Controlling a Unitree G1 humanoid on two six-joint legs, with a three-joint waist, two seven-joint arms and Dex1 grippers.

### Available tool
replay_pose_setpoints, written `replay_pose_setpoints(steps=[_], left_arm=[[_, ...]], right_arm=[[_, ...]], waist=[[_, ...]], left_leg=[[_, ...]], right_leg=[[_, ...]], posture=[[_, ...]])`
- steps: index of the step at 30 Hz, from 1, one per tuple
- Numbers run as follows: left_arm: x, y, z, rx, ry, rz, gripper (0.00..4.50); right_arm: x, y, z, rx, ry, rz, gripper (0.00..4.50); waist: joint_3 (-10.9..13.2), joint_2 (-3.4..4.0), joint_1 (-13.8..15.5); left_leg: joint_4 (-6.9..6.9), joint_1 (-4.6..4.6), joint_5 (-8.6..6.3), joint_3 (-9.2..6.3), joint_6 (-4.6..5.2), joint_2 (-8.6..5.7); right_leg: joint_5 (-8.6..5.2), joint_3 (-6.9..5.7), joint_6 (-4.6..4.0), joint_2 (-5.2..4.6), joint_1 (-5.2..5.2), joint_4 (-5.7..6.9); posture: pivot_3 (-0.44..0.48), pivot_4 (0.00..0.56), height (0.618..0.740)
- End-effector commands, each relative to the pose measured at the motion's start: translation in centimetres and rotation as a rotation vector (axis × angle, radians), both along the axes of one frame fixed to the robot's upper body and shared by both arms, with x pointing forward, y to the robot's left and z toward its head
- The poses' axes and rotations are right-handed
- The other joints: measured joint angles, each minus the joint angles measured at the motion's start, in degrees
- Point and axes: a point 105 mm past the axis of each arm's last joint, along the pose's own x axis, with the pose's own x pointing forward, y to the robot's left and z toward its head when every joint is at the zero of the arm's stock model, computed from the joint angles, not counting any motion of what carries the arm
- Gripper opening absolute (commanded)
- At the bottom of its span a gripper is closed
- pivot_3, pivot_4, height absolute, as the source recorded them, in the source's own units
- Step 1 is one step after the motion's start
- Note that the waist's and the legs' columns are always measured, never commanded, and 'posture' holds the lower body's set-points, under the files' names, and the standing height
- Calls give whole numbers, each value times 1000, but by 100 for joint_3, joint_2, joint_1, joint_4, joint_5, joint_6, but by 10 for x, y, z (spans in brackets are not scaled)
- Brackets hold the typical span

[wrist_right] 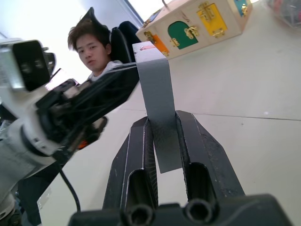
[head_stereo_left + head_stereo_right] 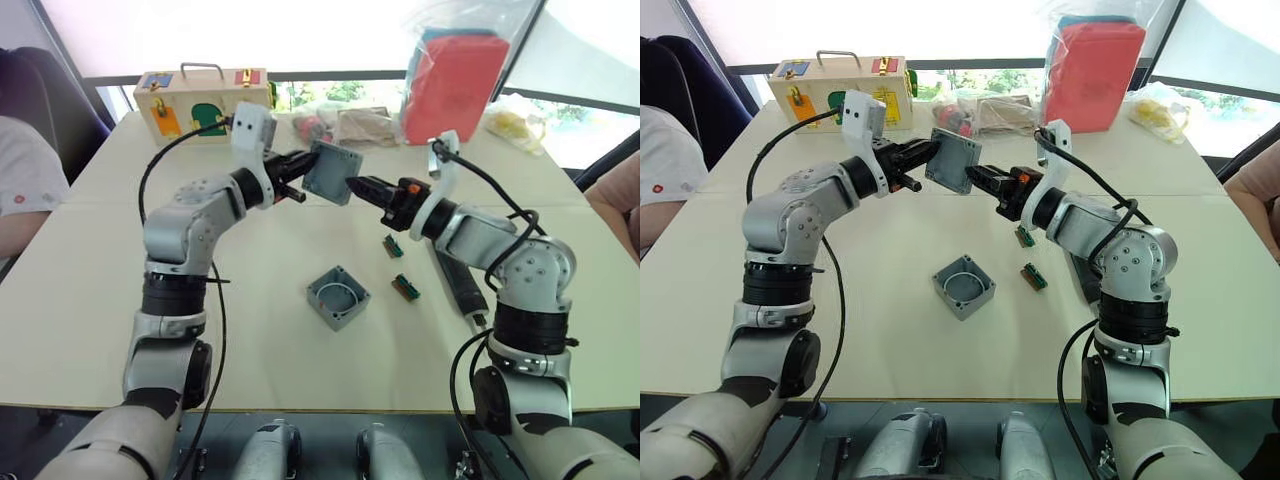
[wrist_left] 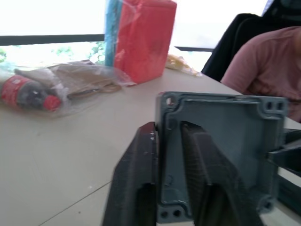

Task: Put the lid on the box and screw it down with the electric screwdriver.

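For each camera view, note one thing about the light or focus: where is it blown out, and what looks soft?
Left eye view: the windows behind the table are blown white. Left wrist view: the lid is fairly crisp between the left gripper's fingers, but the red bag behind is soft. Right wrist view: the sky is glaring; the wooden case is softer.

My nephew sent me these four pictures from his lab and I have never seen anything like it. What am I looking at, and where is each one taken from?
It is a two-armed humanoid robot at a table. Two pictures come from cameras in its head, looking down over its arms; the other two from a camera on each wrist. The left gripper is letting go and the right gripper pinches the lid, a shallow grey cover, above the table. Below lies the box, open. The electric screwdriver lies beside the right arm. Farther back stand a wooden case and a red bag.
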Motion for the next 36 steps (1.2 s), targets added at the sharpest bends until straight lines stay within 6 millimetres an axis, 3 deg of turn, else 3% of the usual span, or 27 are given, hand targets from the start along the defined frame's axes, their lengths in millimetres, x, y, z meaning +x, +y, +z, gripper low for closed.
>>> replay_pose_setpoints(steps=[1, 4, 9, 12, 14, 16, 19, 20, 26, 31, 36], left_arm=[[-14, 16, 19, -59, -31, -40, 2319], [-29, 34, 24, -115, 43, -106, 3549], [-31, 70, 30, -166, 100, -46, 3549], [-29, 83, 24, -177, 145, -20, 2927], [-27, 83, 15, -163, 171, -15, 2110], [-25, 80, 9, -148, 184, -24, 1516], [-24, 69, 4, -133, 200, -69, 216], [-25, 63, 2, -125, 204, -93, 17], [-33, 32, -11, -18, 223, -237, 17], [-47, 7, -27, 122, 194, -368, 17], [-51, 0, -38, 181, 185, -429, 17]], right_arm=[[-2, -4, 12, 29, -47, -13, 193], [-1, -11, 14, -2, -87, -58, 193], [-15, -37, 25, -253, -357, -184, 193], [-37, -43, 22, -483, -574, -232, 193], [-50, -44, 18, -592, -688, -257, 193], [-61, -42, 10, -719, -806, -277, 193], [-83, -32, -10, -934, -1020, -234, 193], [-88, -29, -18, -1003, -1083, -225, 193], [-107, -17, -63, -1236, -1272, -139, 193], [-108, -10, -79, -1298, -1326, -122, 193], [-108, -8, -87, -1316, -1331, -118, 193]], waist=[[0, 0, -17], [0, 0, -72], [2, 2, -54], [3, 1, -56], [3, 0, -64], [3, -1, -68], [4, -2, -41], [4, -3, -40], [5, -4, -46], [5, -4, -46], [5, -4, -40]], left_leg=[[0, 0, 0, 0, 0, 0], [-1, 0, 0, -1, 0, 1], [-2, 0, 0, -1, 1, 0], [-1, 1, -2, 0, 4, -4], [0, 5, -3, 0, 4, -4], [0, 15, -3, 0, 4, -4], [0, 19, -2, -1, 2, -3], [0, 19, -1, -1, 0, -3], [1, 23, 6, -1, -12, -4], [1, 25, 8, -2, -16, -1], [1, 27, 8, -4, -16, -1]], right_leg=[[0, 0, 0, 0, 0, 0], [0, 0, 0, 1, -2, 1], [-1, -1, 1, 1, 0, -1], [-1, 0, 2, 1, 5, -5], [-3, -1, 4, 2, 11, -10], [-3, 0, 4, 2, 18, -10], [-3, 0, 4, 3, 20, -7], [-4, 0, 5, 3, 21, -10], [-4, 1, 4, 4, 25, -11], [-5, 1, 3, 8, 29, -11], [-6, 1, 2, 10, 33, -12]], posture=[[0, 150, 740], [0, 150, 740], [0, 150, 740], [0, 150, 740], [0, 150, 740], [0, 150, 740], [0, 150, 740], [0, 150, 740], [0, 150, 740], [0, 150, 740], [0, 150, 740]])
